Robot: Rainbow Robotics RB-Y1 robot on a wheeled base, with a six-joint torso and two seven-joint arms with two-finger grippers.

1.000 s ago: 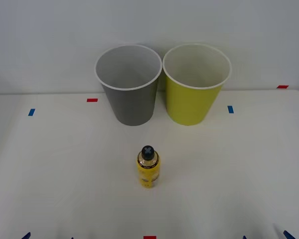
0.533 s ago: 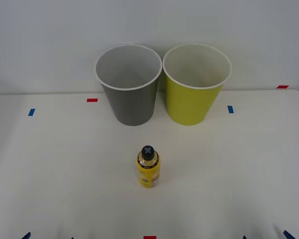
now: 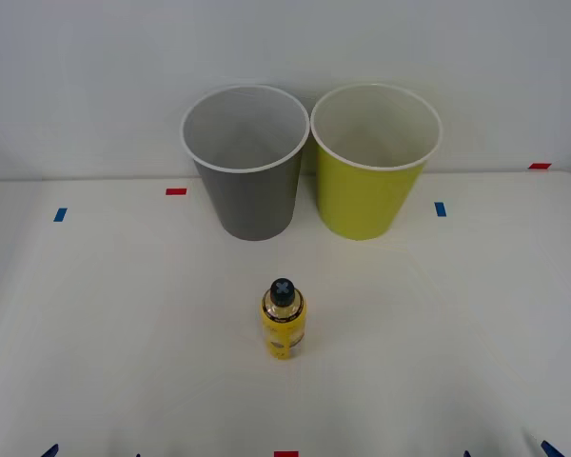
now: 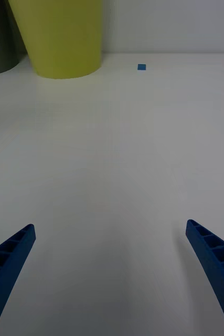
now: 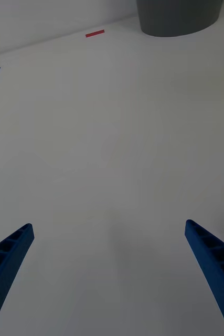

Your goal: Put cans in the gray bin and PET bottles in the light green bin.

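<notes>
A small yellow PET bottle (image 3: 284,324) with a dark cross-marked cap stands upright at the middle of the white table. Behind it the gray bin (image 3: 248,181) and the light green bin (image 3: 369,186) stand side by side, both showing pale insides with nothing in them. My left gripper (image 5: 109,227) hovers open over bare table near the front left, with the gray bin's base (image 5: 179,18) far ahead of it. Over the front right, my right gripper (image 4: 110,226) is open too, facing the light green bin (image 4: 59,39). Cans are out of view.
Small red tape marks (image 3: 176,191) and blue tape marks (image 3: 441,208) dot the white table (image 3: 124,314). A pale wall rises right behind the bins. The table's right corner lies near the red mark (image 3: 540,166).
</notes>
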